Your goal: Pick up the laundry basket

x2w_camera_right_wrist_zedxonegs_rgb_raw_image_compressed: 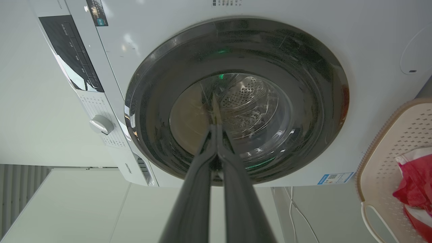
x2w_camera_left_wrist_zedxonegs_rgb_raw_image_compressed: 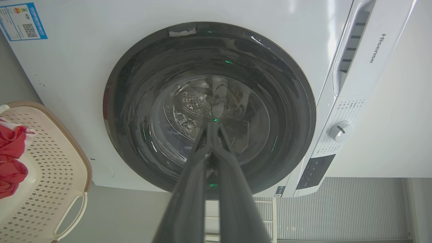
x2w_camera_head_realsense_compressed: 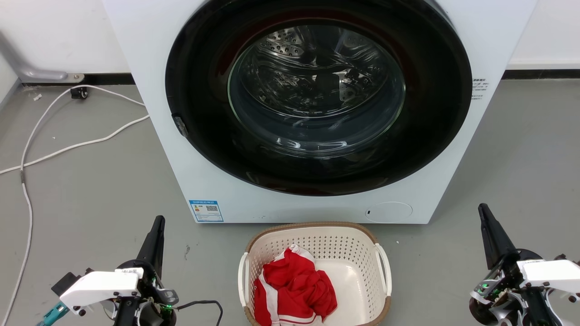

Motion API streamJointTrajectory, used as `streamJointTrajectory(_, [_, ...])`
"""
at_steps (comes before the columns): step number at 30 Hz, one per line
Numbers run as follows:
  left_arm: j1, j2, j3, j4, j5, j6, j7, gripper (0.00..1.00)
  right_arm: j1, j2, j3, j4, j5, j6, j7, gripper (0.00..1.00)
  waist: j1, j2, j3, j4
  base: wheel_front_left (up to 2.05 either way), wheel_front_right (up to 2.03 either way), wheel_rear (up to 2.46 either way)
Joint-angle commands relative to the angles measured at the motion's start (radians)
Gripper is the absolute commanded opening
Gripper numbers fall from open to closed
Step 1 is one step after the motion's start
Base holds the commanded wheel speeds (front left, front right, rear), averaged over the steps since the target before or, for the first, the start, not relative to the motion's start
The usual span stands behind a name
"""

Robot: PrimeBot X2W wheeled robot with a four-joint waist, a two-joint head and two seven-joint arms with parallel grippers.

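Washer (x2w_camera_head_realsense_compressed: 290, 208) first: its white front takes up most of my head view, with the round dark door (x2w_camera_head_realsense_compressed: 317, 99) shut and the steel drum showing through the glass. It stands on grey floor (x2w_camera_head_realsense_compressed: 90, 194) that runs out to both sides and toward me.

Next in size is the laundry basket (x2w_camera_head_realsense_compressed: 344, 246), cream and perforated with a brown woven-look rim. It sits on the floor just in front of the washer's lower edge, centred between my two arms and apart from both. It has a white handle on my left (x2w_camera_head_realsense_compressed: 243, 278) and another on my right (x2w_camera_head_realsense_compressed: 385, 269). From my left wrist the laundry basket (x2w_camera_left_wrist_zedxonegs_rgb_raw_image_compressed: 50, 158) shows at the left edge; from my right wrist it (x2w_camera_right_wrist_zedxonegs_rgb_raw_image_compressed: 398, 141) shows at the right edge. A crumpled red and white garment (x2w_camera_head_realsense_compressed: 294, 285) lies inside, toward my near left corner.

My left gripper (x2w_camera_head_realsense_compressed: 157, 226) is low at the left of the basket, well clear of it, fingers pointing toward the washer. From its own wrist, the left gripper (x2w_camera_left_wrist_zedxonegs_rgb_raw_image_compressed: 212, 126) has its two dark fingers pressed together at the tips, with nothing between them. My right gripper (x2w_camera_head_realsense_compressed: 485, 215) mirrors it on the other side, also clear of the basket. Seen along its fingers, the right gripper (x2w_camera_right_wrist_zedxonegs_rgb_raw_image_compressed: 216, 130) is likewise closed tip to tip on nothing.

A white cable (x2w_camera_head_realsense_compressed: 68, 147) trails over the floor to my left. A blue label (x2w_camera_head_realsense_compressed: 206, 211) sits at the washer's lower left corner, and a small round dial (x2w_camera_left_wrist_zedxonegs_rgb_raw_image_compressed: 339, 131) is on its control panel.
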Motion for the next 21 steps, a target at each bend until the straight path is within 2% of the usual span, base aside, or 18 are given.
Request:
streamJointTrajectory(1, [-0.007, 0.002, 0.001, 0.001, 0.002, -0.002, 0.003, 0.0, -0.01, 0.001, -0.003, 0.001, -0.004, 0.0, 0.0, 0.0, 0.0, 0.0, 0.0, 0.0, 0.0, 0.0, 0.0])
streamJointTrajectory(21, [-0.007, -0.002, 0.006, 0.001, 0.008, -0.002, 0.006, 0.0, -0.011, 0.005, -0.007, 0.001, -0.009, 0.0, 0.006, 0.0, 0.0, 0.0, 0.0, 0.0, 0.0, 0.0, 0.0])
